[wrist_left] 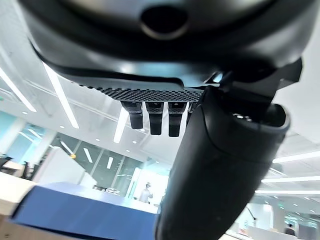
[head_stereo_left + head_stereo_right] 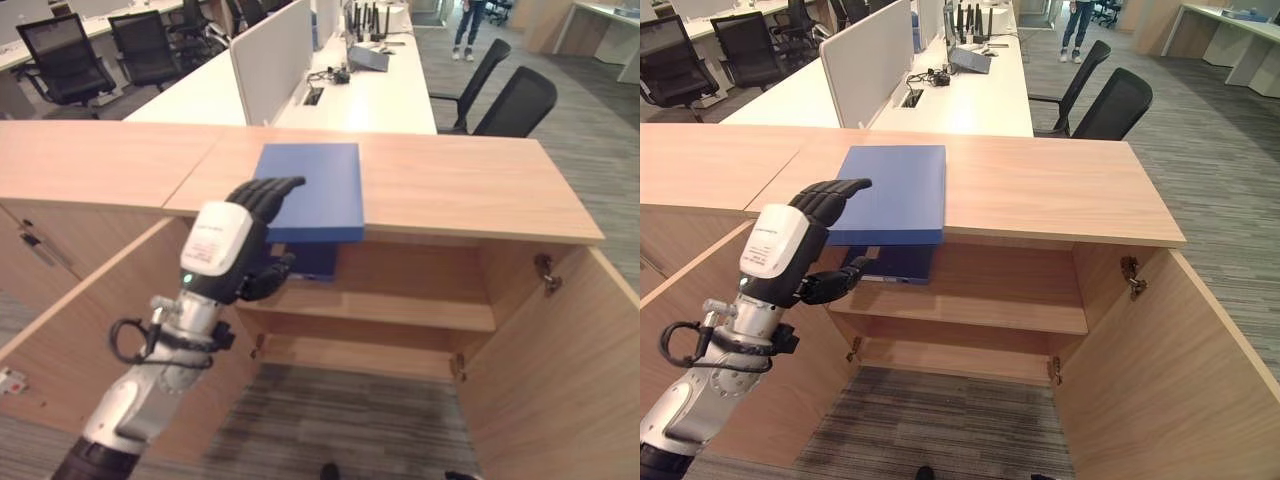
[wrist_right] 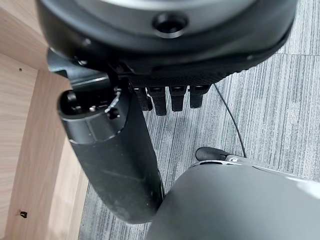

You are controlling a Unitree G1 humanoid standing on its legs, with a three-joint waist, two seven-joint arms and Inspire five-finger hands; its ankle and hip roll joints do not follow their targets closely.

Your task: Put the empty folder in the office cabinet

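Observation:
A flat blue folder (image 2: 318, 190) lies on the wooden cabinet top (image 2: 460, 185), its near end jutting out over the open cabinet. My left hand (image 2: 225, 245) is at the folder's near left corner. Its fingers reach straight over the top face and its thumb sits below the overhanging edge, open, not closed on it. The left wrist view shows the folder (image 1: 75, 212) just past the thumb (image 1: 220, 165). The right hand (image 3: 115, 155) hangs over the carpet, relaxed and open.
Both cabinet doors stand open, left door (image 2: 80, 330) and right door (image 2: 580, 380), with a shelf (image 2: 400, 310) inside. A second dark blue item (image 2: 318, 262) rests on that shelf under the overhang. White desks, a divider (image 2: 275, 55) and office chairs (image 2: 515, 100) stand behind; a person (image 2: 468, 25) is far off.

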